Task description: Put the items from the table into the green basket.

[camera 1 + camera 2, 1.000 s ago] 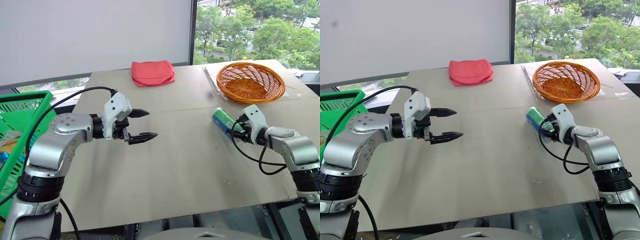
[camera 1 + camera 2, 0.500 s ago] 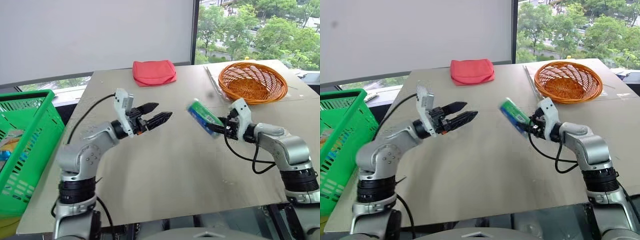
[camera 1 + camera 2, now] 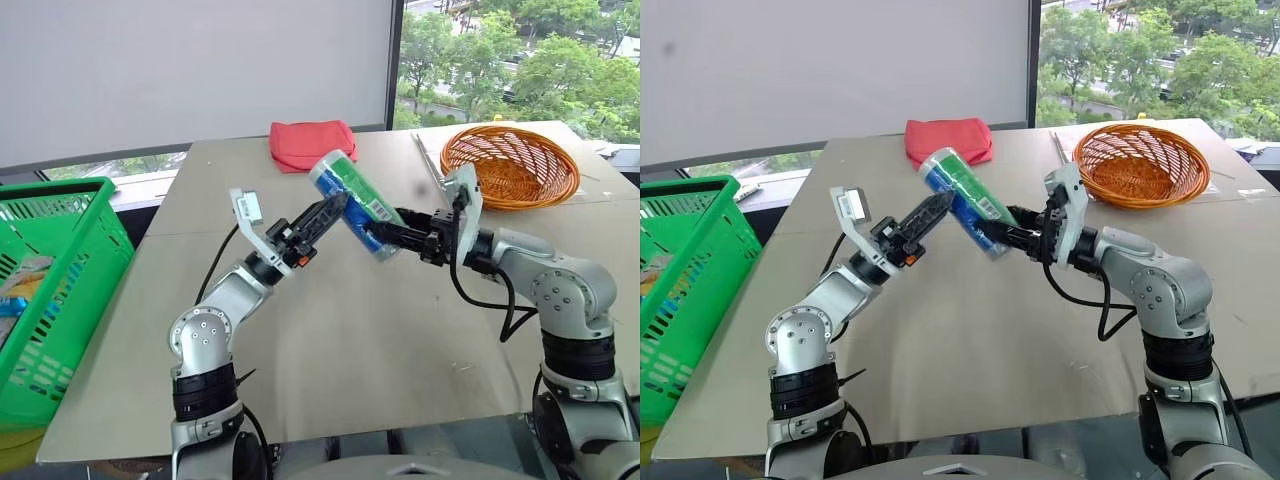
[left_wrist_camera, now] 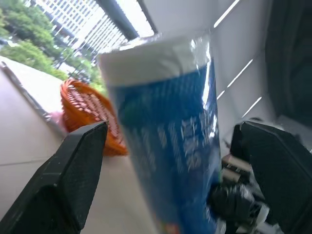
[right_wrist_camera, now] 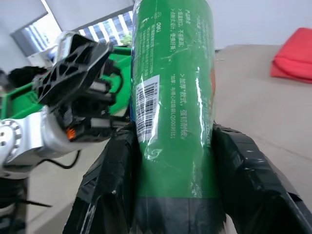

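Note:
The green tubular packet (image 3: 352, 203), with a white barcode label, is held tilted in the air above the middle of the table (image 3: 350, 350). My right gripper (image 3: 392, 237) is shut on its lower end, one black finger on each side (image 5: 109, 190). My left gripper (image 3: 330, 213) is open at the packet's other side, and the left wrist view shows the packet (image 4: 165, 146) between its spread fingers (image 4: 73, 170). I cannot tell whether they touch it. The green basket (image 3: 85, 250) stands off the table's left edge with a light-coloured pack (image 3: 22, 278) inside.
A folded red cloth (image 3: 312, 143) lies at the table's far edge. A round orange wicker basket (image 3: 510, 165) sits at the far right. A seam crosses the tabletop. Windows and trees lie beyond.
My right gripper lifted the green packet off the table and carried it up and left to the middle. My left gripper swung right and rolled, so its open fingers now flank the packet.

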Motion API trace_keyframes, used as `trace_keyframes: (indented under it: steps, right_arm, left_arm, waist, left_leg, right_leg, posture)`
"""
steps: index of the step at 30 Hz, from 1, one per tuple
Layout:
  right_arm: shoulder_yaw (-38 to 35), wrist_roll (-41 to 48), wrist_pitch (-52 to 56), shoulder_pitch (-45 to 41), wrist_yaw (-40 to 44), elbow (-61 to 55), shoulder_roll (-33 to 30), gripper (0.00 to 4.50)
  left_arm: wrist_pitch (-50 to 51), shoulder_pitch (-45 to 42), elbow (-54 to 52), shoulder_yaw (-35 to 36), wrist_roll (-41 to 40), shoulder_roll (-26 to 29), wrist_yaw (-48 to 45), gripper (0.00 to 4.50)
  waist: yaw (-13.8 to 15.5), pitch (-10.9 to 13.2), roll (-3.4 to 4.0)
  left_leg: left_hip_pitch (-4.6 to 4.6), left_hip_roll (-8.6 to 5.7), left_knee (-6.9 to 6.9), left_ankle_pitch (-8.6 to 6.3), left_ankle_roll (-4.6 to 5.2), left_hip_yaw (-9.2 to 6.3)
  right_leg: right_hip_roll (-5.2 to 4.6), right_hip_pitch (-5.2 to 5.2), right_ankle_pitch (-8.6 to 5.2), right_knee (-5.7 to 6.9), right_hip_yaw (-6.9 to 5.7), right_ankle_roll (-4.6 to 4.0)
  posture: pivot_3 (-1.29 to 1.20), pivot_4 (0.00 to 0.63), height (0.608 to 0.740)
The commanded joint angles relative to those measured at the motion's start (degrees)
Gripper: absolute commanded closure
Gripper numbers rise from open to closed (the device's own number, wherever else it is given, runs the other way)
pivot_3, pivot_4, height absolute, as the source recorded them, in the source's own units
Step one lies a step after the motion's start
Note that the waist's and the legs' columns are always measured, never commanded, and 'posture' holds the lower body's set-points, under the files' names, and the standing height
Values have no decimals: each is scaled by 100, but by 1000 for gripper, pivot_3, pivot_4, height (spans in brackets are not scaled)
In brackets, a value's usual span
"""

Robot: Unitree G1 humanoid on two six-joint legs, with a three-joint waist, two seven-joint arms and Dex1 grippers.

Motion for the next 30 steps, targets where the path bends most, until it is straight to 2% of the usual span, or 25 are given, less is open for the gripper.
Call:
trace_keyframes:
  steps: [1, 5, 8, 12, 14, 16, 18, 21, 24, 27, 30]
  right_arm:
    - [-131, 414, 10, -86, 103, -330, -54, 2701]
    - [-133, 715, 56, -99, 62, -361, -48, 2701]
    - [-113, 797, 26, -99, -13, -355, -59, 2701]
    - [-101, 766, -110, -120, -109, -331, -53, 2701]
    - [-100, 762, -128, -138, -127, -312, -63, 1710]
    - [-62, 730, -127, -143, -116, -303, -122, 821]
    - [-29, 568, -221, -145, -147, -210, -195, 0]
    - [120, 122, -578, -161, 98, -110, -529, 0]
    - [237, -153, -1053, -114, 596, -59, -842, 0]
    - [322, -353, -1685, -109, 1338, 59, -1089, 0]
    - [255, -234, -1907, -237, 1703, 178, -1072, 0]
  left_arm:
    - [-80, -227, -192, 45, -594, -56, 134, 0]
    - [-25, -224, -242, -90, -1116, -133, 157, 0]
    - [-10, -185, -283, -222, -1179, -52, 119, 775]
    - [-67, -228, -201, -284, -1137, 34, 243, 2363]
    - [-146, -284, -133, -272, -1036, 71, 319, 2704]
    - [-318, -405, -94, -236, -826, 112, 466, 2744]
    - [-692, -688, -59, -214, -192, 303, 751, 2785]
    - [-1291, -1229, 31, -253, 1187, 969, 1157, 2785]
    - [-1649, -1572, 45, -183, 2035, 1622, 1377, 2785]
    - [-1891, -1771, 88, -218, 3367, 2862, 1546, 2785]
    - [-2222, -1592, 352, -439, 4976, 4287, 1673, 2785]
  waist:
    - [2, 0, 0]
    - [-6, 0, 1]
    - [-2, 0, 1]
    - [1, 0, 0]
    - [3, 0, 1]
    - [8, 0, 0]
    - [17, 0, 0]
    - [24, 1, 0]
    - [2, 2, 2]
    - [7, 5, -2]
    - [10, 14, -12]
  left_leg:
    - [0, 0, 0, 0, 0, 1]
    - [1, 0, 1, 0, 0, 0]
    - [1, 0, 1, 0, 0, 0]
    - [1, 0, 1, 0, 0, 1]
    - [1, 0, 1, 0, 0, 2]
    - [1, 0, 1, 0, 0, 1]
    - [1, 0, 1, 0, 0, 1]
    - [1, 0, 3, 1, 0, 4]
    - [6, 1, -6, 1, -1, 11]
    - [4, 3, -25, 0, -2, 9]
    - [-1, 2, -33, 1, -3, 9]
  right_leg:
    - [0, 0, 0, 0, 0, 0]
    - [2, 0, 0, 1, 0, 0]
    - [2, 0, 0, 0, 1, -1]
    - [3, 1, 0, 0, 1, -1]
    - [2, 1, -1, -1, 2, -1]
    - [3, 1, -1, -1, 2, -1]
    - [2, 1, -1, -1, 1, -1]
    - [5, 0, -1, 0, 3, -1]
    - [10, -3, -1, 0, 9, -2]
    - [9, -10, -2, -11, 10, -3]
    - [6, -17, -2, -18, 11, -4]
  posture:
    - [-157, 0, 740]
    - [-159, 0, 740]
    - [-163, 0, 740]
    - [-161, 0, 740]
    - [-160, 0, 740]
    - [-158, 0, 740]
    - [-150, 0, 740]
    - [-134, 0, 740]
    - [-117, 0, 740]
    - [-91, 0, 740]
    - [-68, 0, 740]
